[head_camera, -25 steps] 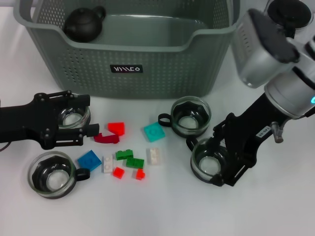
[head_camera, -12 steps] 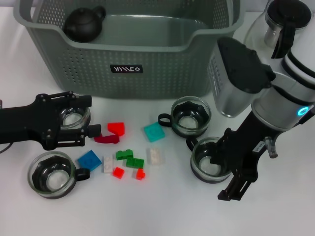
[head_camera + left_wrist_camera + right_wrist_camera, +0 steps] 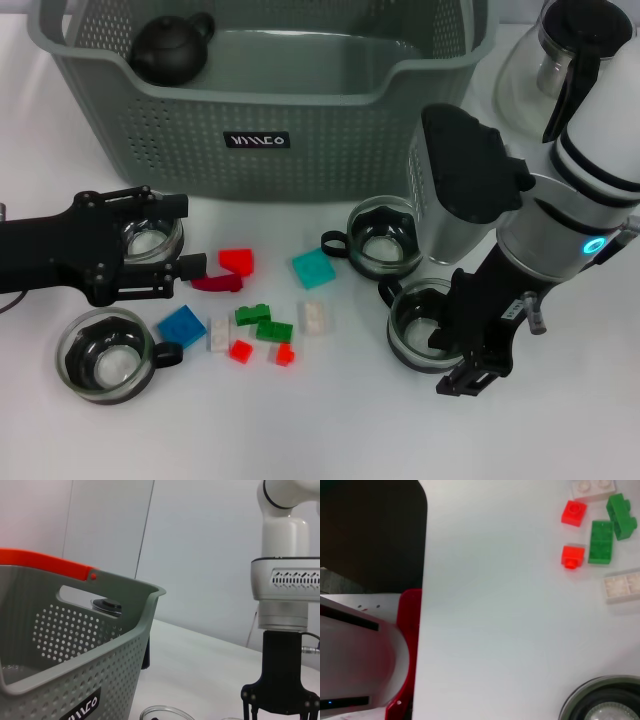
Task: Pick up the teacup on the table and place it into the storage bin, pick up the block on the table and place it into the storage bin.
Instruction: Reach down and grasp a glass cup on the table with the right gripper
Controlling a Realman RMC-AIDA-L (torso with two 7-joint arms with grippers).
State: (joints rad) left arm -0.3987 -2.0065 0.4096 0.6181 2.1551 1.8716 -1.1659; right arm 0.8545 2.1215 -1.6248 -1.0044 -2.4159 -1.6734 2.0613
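The storage bin [image 3: 262, 100] stands at the back of the white counter [image 3: 330, 430], a dark teapot [image 3: 170, 47] inside; the right tool [image 3: 468, 345], fingers apart, straddles the rim of a glass teacup [image 3: 420, 325] at front right; the left tool [image 3: 165, 243], fingers spread, hovers above another teacup [image 3: 150, 238] near a maroon block [image 3: 217, 283]. The glass looks stiff, slippery and breakable; the rim or handle seems the best hold; the blocks look light.
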